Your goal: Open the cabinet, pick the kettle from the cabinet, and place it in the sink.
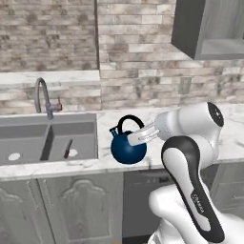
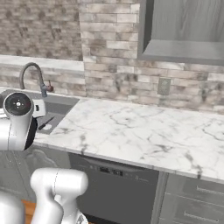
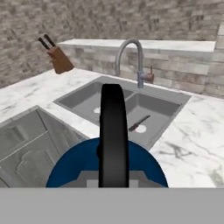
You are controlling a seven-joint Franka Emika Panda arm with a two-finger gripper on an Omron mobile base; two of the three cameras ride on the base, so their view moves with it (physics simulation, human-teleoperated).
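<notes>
Now 1 kettle [image 1: 127, 148] clamped by handle in pincer [image 1: 135, 137], 1 sink [image 1: 28, 129] w/ 2 basins, 1 faucet [image 1: 44, 96]

The small round dark-blue kettle [image 1: 128, 147] with a black arched handle hangs upright just right of the grey recessed sink [image 1: 47, 138]; the grey wood-grain wall cabinet [image 1: 209, 28] stands open.

We see open air between the round dark-blue kettle [image 1: 128, 148] and the grey recessed sink [image 1: 28, 128]. The curved grey gooseneck faucet [image 1: 44, 97] rises at its back rim, and a dark utensil [image 3: 139, 123] lies in the nearer basin.
</notes>
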